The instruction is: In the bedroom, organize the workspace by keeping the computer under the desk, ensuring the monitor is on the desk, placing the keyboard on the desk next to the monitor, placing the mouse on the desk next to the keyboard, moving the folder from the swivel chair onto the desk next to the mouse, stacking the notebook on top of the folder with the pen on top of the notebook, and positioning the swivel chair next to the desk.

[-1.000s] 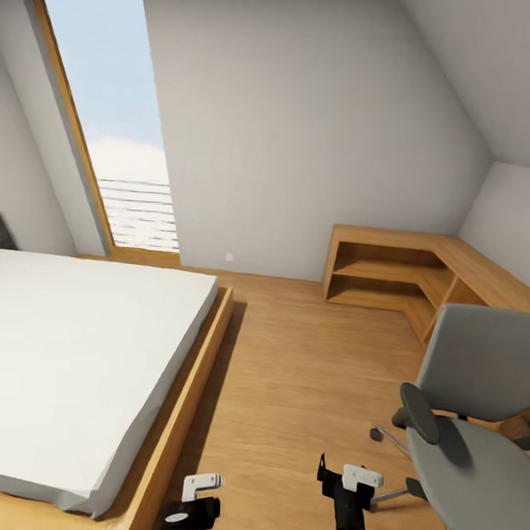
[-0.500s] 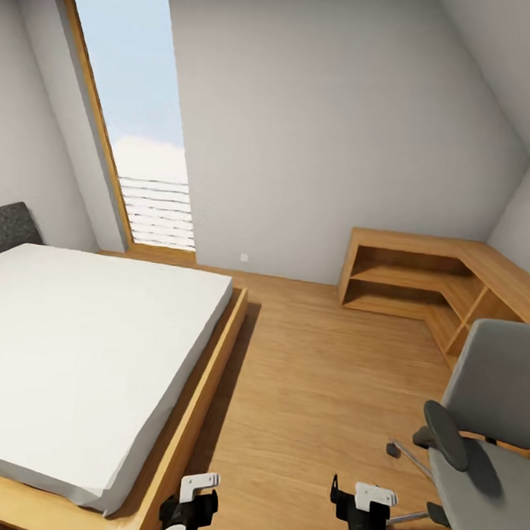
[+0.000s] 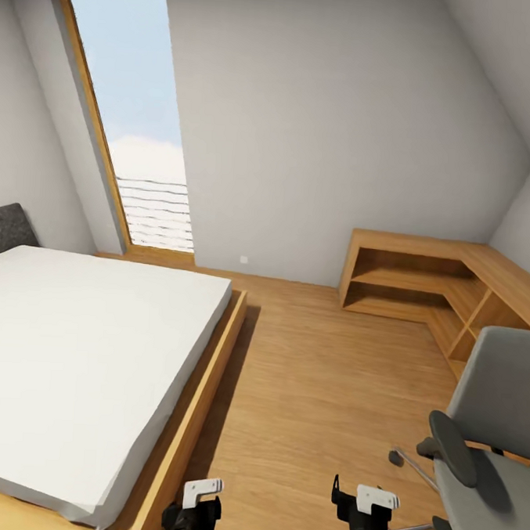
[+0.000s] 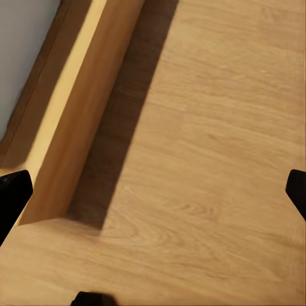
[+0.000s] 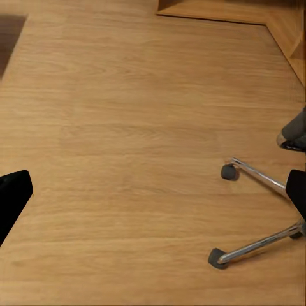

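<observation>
- The swivel chair [image 3: 496, 436] stands on the wood floor [image 3: 328, 394] at the right of the head view, grey back upright, dark armrest [image 3: 453, 447] toward the room, seat bare as far as it shows.
- In the right wrist view two metal legs with castors [image 5: 229, 171] lie on the floor just ahead of and beside the right gripper's far fingertip [image 5: 298, 191].
- The right gripper [image 3: 360, 500] hangs low over the floor just beside the chair base; its fingers sit at opposite picture edges, spread wide, holding and touching nothing.
- The left gripper [image 3: 196, 500] hovers near the bed frame [image 4: 76, 127]; its fingertips [image 4: 13, 201] are likewise wide apart and empty, the frame's corner lying between them and beyond.
- The bed [image 3: 79, 356] with its white mattress fills the left side.
- Low light-wood shelving [image 3: 421, 282] runs along the far corner behind the chair.
- A tall window [image 3: 133, 116] stands in the far wall.
</observation>
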